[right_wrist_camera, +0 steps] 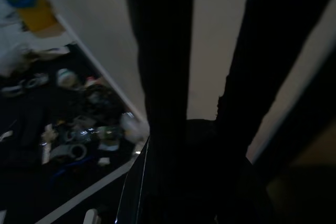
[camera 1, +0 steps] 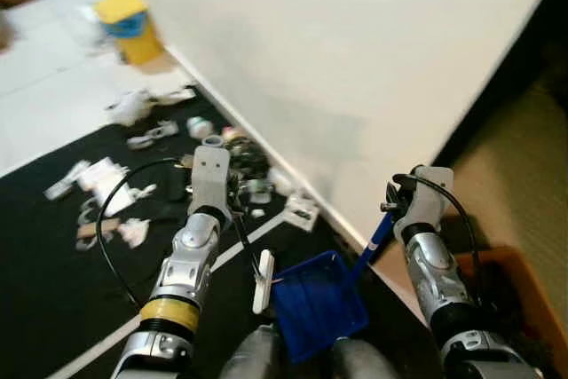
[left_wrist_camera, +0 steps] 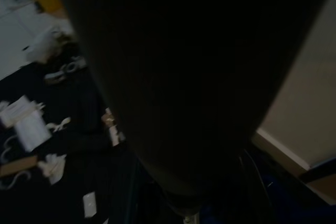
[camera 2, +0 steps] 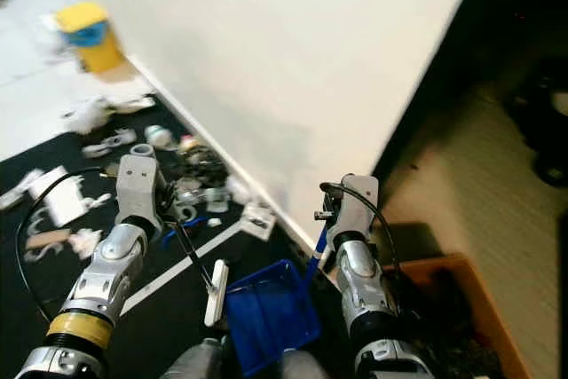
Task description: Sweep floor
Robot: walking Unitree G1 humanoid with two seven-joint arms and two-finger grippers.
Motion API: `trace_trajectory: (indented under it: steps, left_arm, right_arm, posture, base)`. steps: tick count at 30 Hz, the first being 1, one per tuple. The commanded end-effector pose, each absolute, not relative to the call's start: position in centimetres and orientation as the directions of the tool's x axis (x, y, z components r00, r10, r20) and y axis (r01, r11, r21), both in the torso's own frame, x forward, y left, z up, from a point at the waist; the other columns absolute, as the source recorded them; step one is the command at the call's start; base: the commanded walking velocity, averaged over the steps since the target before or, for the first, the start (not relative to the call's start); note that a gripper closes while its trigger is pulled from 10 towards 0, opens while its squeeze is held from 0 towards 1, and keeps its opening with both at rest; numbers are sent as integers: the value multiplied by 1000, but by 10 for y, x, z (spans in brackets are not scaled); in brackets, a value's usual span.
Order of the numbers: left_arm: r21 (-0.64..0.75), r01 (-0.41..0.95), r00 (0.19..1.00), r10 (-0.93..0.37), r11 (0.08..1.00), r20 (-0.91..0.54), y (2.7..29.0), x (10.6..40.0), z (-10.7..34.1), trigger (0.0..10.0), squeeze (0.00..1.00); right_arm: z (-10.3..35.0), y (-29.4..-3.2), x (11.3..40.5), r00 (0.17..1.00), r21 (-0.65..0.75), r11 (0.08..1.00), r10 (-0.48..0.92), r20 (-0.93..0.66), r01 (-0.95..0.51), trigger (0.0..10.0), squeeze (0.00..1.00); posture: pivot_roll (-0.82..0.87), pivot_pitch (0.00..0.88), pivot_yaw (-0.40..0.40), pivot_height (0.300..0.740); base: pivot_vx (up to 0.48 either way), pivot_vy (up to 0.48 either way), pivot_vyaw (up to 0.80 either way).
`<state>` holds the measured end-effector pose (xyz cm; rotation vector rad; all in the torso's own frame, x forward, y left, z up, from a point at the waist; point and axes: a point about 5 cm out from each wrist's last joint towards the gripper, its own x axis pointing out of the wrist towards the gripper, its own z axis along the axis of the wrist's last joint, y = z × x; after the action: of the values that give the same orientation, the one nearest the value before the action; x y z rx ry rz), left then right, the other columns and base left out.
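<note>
The blue dustpan lies low on the black floor mat beside the base of the white wall, close in front of the robot. Its blue handle slants up from the pan to the right gripper, whose fingers appear closed around it, though the grip itself is hard to see. Just to the robot's left of the dustpan stands a small brush with a white head and a thin dark shaft that rises to the left gripper; how far its jaws are open cannot be told. Beyond the dustpan, along the wall, scattered litter lies on the mat: paper scraps, tape rolls, small containers. Farther from the dustpan, on the pale floor, stands a yellow bin.
</note>
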<state>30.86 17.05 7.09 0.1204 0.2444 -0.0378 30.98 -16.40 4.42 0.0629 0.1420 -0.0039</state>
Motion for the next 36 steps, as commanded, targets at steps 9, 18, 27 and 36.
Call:
trace_trajectory:
  steps: [9,18,27,36]
  left_arm:
    - [179,33,950,25,983,-311,182,303,58,10000,0]
    - [171,26,951,28,985,-309,181,303,58,10000,0]
    - [155,6,948,44,988,-314,183,303,58,10000,0]
    - [168,23,955,28,986,-295,182,303,60,10000,0]
  right_arm:
    - [44,-165,310,990,88,996,-4,-139,16,10000,0]
    - [44,-166,311,990,84,996,-3,-140,15,10000,0]
    - [45,-167,312,990,81,997,-2,-140,14,10000,0]
    - [48,-174,316,990,72,997,-20,-137,30,10000,0]
  posture:
    - [8,109,0,740]
    - [6,108,-3,740]
    - [9,110,-7,740]
    - [8,111,-8,740]
  base:
    - [0,0,800]
    - [0,0,800]
    - [0,0,800]
    - [0,0,800]
